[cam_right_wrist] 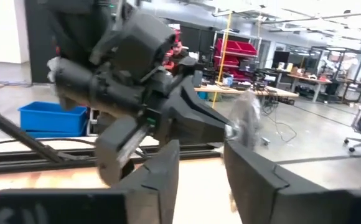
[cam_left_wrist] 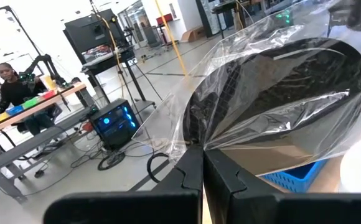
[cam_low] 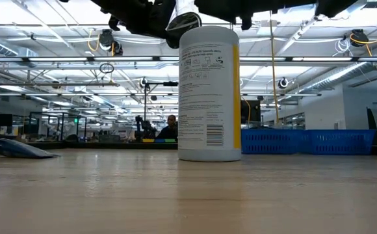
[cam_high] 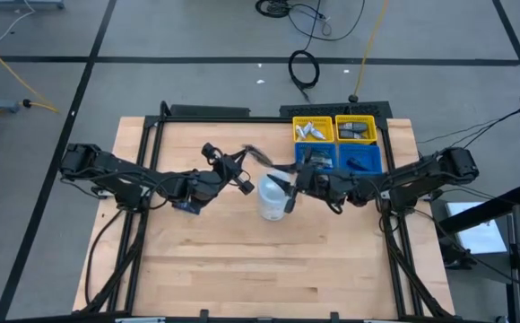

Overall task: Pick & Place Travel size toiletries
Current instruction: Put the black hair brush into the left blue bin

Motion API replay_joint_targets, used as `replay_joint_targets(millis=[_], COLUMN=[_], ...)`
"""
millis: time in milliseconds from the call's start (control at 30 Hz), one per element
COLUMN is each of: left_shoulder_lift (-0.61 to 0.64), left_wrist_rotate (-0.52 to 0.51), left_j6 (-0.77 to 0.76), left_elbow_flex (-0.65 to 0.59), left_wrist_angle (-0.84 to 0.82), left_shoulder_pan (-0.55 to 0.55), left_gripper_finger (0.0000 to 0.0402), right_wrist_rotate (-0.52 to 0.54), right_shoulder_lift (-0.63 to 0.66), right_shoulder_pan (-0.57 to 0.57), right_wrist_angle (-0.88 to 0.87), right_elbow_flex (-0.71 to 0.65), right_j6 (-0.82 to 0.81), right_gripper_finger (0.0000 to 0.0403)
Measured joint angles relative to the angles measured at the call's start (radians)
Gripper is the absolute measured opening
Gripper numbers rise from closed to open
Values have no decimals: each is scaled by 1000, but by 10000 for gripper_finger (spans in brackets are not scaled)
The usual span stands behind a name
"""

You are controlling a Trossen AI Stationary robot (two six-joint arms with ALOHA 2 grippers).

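A dark round disc [cam_left_wrist: 280, 93] in clear wrap hangs above the table's middle, with my left gripper [cam_left_wrist: 202, 171] shut on its wrap. In the high view the disc [cam_high: 258, 156] shows edge-on beside my left gripper [cam_high: 239, 172]. My right gripper [cam_right_wrist: 202, 168] stands open a little to the right [cam_high: 289, 182], facing the left gripper, with the disc [cam_right_wrist: 249, 121] just beyond its fingertips and nothing between them. White tubes [cam_high: 309, 131] and dark grey bottles [cam_high: 357, 130] lie in the yellow bins. My left gripper pinches the clear wrap's loose edge [cam_left_wrist: 196, 144] between its two shut fingers, beside the disc's rim. The fingers come in about level from the table's left. The disc stands out beyond the fingertips, lifted clear of the table, its wrap creased around it.
A tall white tub [cam_high: 273, 199] [cam_low: 208, 91] stands upright on the table under both grippers. Yellow bins [cam_high: 334, 118] and blue bins [cam_high: 381, 160] sit at the far right. A flat blue-grey item [cam_low: 23, 148] lies on the table at the left.
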State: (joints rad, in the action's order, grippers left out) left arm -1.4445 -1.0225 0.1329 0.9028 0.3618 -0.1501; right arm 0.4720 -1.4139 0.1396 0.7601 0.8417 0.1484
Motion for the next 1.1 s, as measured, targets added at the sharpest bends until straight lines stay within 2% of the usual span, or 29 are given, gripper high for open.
replay_joint_targets(millis=[167, 533, 967, 1100], left_shoulder_lift=[0, 0, 0, 0], left_wrist_rotate=[0, 0, 45, 45], left_j6=[1, 17, -16, -13], left_elbow_flex=[0, 0, 0, 0], left_wrist_angle=[0, 0, 5, 7], left_shoulder_pan=[0, 0, 0, 0], left_gripper_finger=[0, 0, 0, 0], right_wrist_rotate=[8, 210, 198, 72], right_shoulder_lift=[0, 0, -15, -13], right_shoulder_pan=[21, 77, -1, -34], right_wrist_angle=[-1, -2, -7, 0], right_elbow_flex=[0, 0, 0, 0], right_j6=[32, 101, -25, -85], right_gripper_finger=[147, 169, 166, 164])
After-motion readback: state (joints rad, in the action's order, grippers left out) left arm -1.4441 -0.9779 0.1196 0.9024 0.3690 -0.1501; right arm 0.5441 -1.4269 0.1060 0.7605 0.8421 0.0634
